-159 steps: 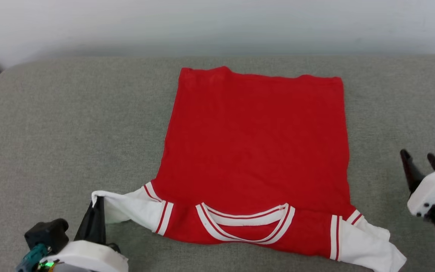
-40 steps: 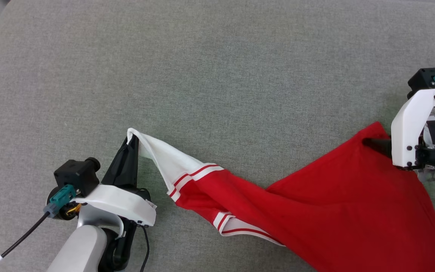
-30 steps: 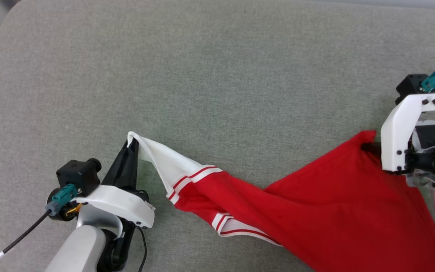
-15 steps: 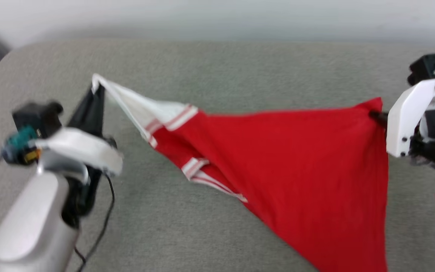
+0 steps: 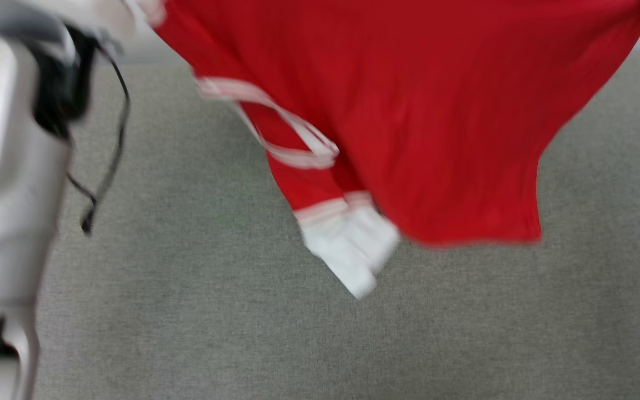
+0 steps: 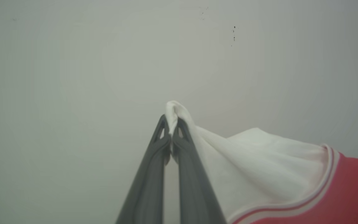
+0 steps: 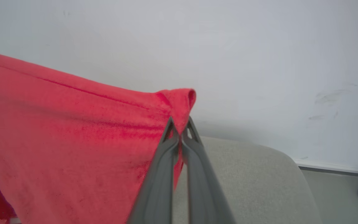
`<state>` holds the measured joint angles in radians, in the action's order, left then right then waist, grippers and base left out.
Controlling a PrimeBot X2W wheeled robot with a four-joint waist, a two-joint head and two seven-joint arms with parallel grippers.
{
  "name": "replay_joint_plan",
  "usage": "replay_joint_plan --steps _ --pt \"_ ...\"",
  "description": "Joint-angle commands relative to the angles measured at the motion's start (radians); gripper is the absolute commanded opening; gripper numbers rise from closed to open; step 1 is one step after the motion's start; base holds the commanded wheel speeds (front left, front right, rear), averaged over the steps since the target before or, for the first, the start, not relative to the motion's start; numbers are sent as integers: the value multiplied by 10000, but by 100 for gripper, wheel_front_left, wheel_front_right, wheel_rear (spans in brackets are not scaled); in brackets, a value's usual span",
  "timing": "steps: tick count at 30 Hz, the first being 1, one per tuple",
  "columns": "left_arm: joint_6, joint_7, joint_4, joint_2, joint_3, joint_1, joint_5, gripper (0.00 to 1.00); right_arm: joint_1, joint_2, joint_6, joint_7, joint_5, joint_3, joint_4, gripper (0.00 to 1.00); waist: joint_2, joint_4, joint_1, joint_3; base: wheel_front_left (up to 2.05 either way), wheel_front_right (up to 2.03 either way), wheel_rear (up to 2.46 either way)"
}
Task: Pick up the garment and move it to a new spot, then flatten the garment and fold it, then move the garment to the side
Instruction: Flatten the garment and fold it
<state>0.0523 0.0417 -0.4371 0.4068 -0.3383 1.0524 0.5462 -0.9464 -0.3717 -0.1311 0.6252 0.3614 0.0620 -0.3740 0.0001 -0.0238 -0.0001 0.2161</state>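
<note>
- Grey woven upholstery [image 5: 186, 322] spread across the lower part of the head view, and a pale wall [image 6: 73, 62] stood behind in both wrist views.
- The garment [image 5: 436, 111], a red jersey-style shirt, hung down from the top edge of the head view, blurred by motion, its lower red edge ending right of centre.
- Its striped collar [image 5: 281, 133] looped at the upper centre-left, and a white sleeve [image 5: 350, 253] dangled lowest, near the middle of the frame.
- The left gripper [image 6: 170, 124], at the centre of the left wrist view, was clamped tight on the tip of the other white sleeve [image 6: 259, 161], with red-and-white trim trailing to the lower right.
- The right gripper [image 7: 180, 124], at the centre of the right wrist view, was pinched closed on a red corner [image 7: 179, 99] of the shirt, the cloth spreading across the left of that frame.
- The left arm's pale forearm [image 5: 3, 166] and a black cable [image 5: 106, 155] ran along the left edge of the head view.
</note>
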Motion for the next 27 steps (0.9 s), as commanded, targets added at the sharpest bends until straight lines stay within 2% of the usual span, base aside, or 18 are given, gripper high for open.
replay_joint_plan --steps 1,8,15,27 --pt "-51 105 -269 40 72 630 -108 0 -454 -145 7 -272 -125 -94 -21 0 -1 -9 1 369 0 0 0" --pt "-225 454 -1475 111 38 3291 -540 0 -1990 30 10 -1168 -355 -385 -4 0 -1 -93 1 1389 0 0 0" --pt "-313 498 -1878 445 151 5409 -817 0 -3721 321 10 -2197 -873 -541 -41 0 -1 -343 1 2718 0 0 0" --pt "-517 806 -2514 653 283 6746 -718 0 -6261 353 10 -3951 -1051 360 -2057 0 -1 -575 1 4482 0 0 0"
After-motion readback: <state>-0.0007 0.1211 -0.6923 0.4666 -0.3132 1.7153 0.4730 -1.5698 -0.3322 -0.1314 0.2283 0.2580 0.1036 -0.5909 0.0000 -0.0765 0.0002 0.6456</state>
